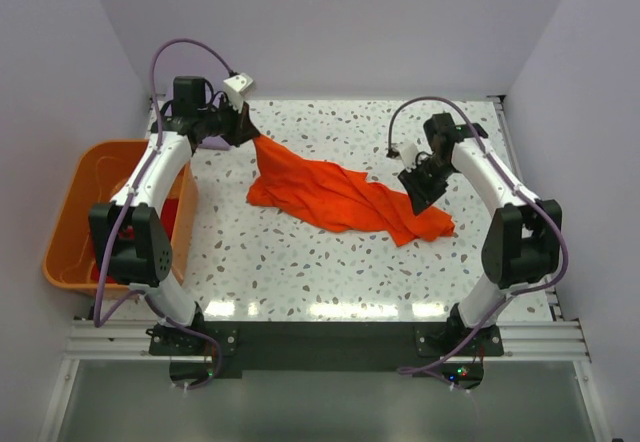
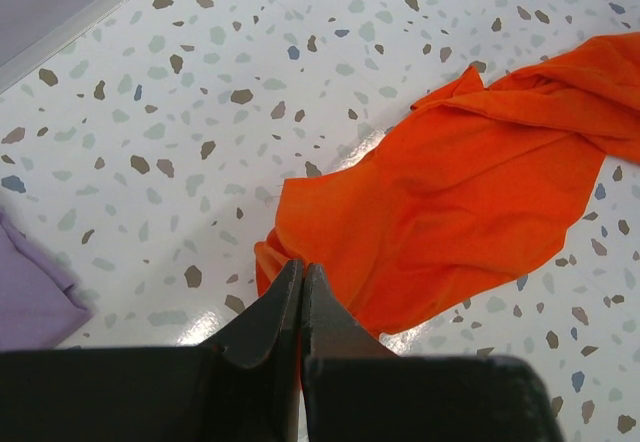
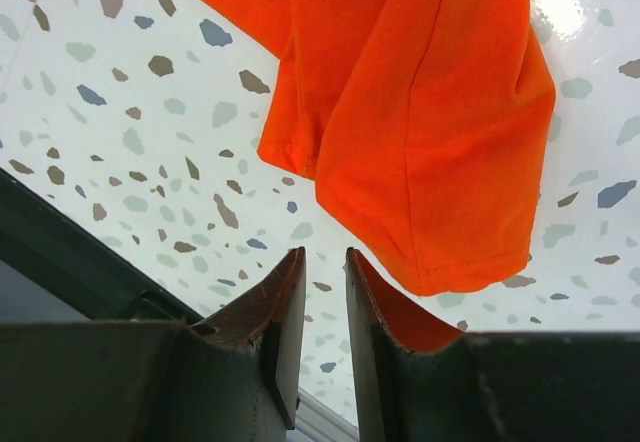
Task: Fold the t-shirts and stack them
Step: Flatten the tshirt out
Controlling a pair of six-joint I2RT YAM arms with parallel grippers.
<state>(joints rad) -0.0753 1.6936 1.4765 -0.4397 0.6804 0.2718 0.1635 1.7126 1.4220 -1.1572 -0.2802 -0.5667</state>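
Observation:
The bright orange t-shirt [image 1: 330,194] lies crumpled in a long strip across the speckled table. My left gripper [image 1: 247,130] is shut on the shirt's far-left corner, and the cloth rises to it. In the left wrist view the jaws [image 2: 301,265] are pressed together with the orange cloth [image 2: 450,202] bunched at their tips. My right gripper [image 1: 418,194] hovers over the shirt's right end. Its jaws [image 3: 325,252] stand a little apart with nothing between them, and the shirt's hem [image 3: 420,112] lies just beyond. A pale lavender shirt [image 2: 30,282] shows at the left edge of the left wrist view.
A rigid orange tub [image 1: 115,145] stands off the table's left side, with dark red cloth [image 1: 178,220] inside it. A raised rail borders the table's far and right edges. White walls close in on three sides.

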